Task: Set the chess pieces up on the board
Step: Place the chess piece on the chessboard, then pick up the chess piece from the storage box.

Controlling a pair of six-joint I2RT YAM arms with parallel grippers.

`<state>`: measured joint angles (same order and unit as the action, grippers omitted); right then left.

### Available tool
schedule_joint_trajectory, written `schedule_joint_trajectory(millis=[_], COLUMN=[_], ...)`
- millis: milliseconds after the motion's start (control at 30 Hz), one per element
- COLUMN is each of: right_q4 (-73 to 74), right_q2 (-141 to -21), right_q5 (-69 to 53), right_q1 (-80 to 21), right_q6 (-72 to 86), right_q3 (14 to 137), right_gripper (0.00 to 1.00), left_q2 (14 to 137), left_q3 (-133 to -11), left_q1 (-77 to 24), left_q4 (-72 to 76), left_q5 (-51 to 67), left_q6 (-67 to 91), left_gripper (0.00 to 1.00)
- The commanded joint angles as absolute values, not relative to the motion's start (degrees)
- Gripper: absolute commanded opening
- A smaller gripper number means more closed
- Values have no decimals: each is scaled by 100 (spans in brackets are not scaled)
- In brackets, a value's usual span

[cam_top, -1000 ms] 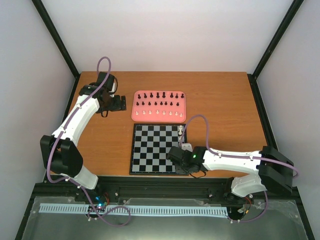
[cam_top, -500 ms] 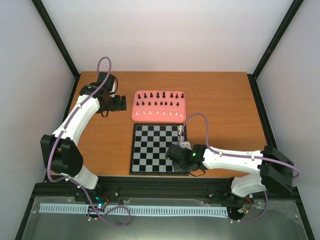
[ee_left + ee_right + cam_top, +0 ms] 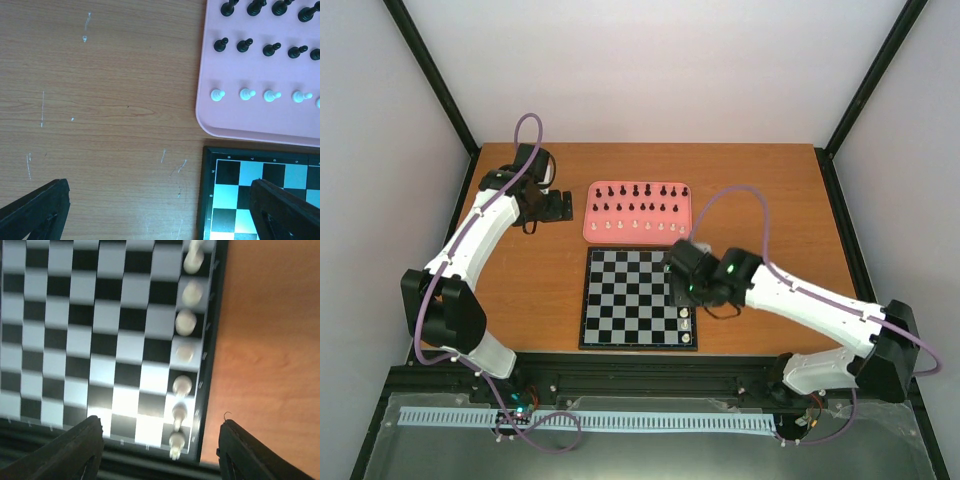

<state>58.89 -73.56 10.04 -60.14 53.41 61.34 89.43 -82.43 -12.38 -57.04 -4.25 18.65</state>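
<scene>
Right wrist: chess pieces (image 3: pixel 184 322) on board (image 3: pixel 90 315) below right claw (image 3: pixel 161 441)

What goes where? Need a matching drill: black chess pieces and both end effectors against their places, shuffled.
Things:
1. black chess pieces
2. left end effector
3. right end effector

Places:
A. open, above the right side of the board
B. standing on the pink tray
C. open, above bare table, left of the tray

Pairs: 1-B, 2-C, 3-A
</scene>
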Motion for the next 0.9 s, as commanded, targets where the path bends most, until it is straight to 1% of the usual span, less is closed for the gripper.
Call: schedule_joint_trajectory(millis=[0, 133, 233, 267, 333, 367, 533, 667, 767, 867], right_q4=[5995, 5724, 5609, 5577, 5483, 5408, 5003, 4981, 4936, 4904], right_q2=[-7669, -8814, -9715, -9980, -10423, -10598, -11409, -12064, -12262, -12325], right_q5=[964, 883, 900, 923, 954, 977, 804, 631, 660, 755], right_q1=[-4916, -4132, -3791, -3698, -3509, -3397, -3040, -2965, -2955, -2914], right_q6=[4301, 3352, 2813, 2731, 2606, 2568, 2327, 2010, 1948, 1980], right_q3=[6808, 7929, 8817, 9049, 9380, 9486, 9871, 10303, 10413, 10347], right_gripper=[73, 68, 56, 54, 51, 47, 35, 32, 32, 30], left_q2=[8956, 9003, 9044, 9062, 9090, 9099, 9143, 9187, 9212, 9250], left_q3=[-8475, -8596, -8648, -8660, -8707, -8726, -8739, -8699, -8662, -8648], left_q1=[-1263, -1257, -1266, -1266, -1265, -1266, -1266, -1266, -1265, -1265], left_q4=[-5711, -5743, -5766, -5773, -5812, -5830, -5860, -5866, -5855, -5849], left_q5=[-434, -473, -486, -475, -492, -498, -514, -572, -598, -616], left_q6=[1876, 1857, 1849, 1846, 1829, 1828, 1819, 1808, 1806, 1811], left_gripper=[100, 100, 100, 100, 100, 100, 100, 100, 100, 100])
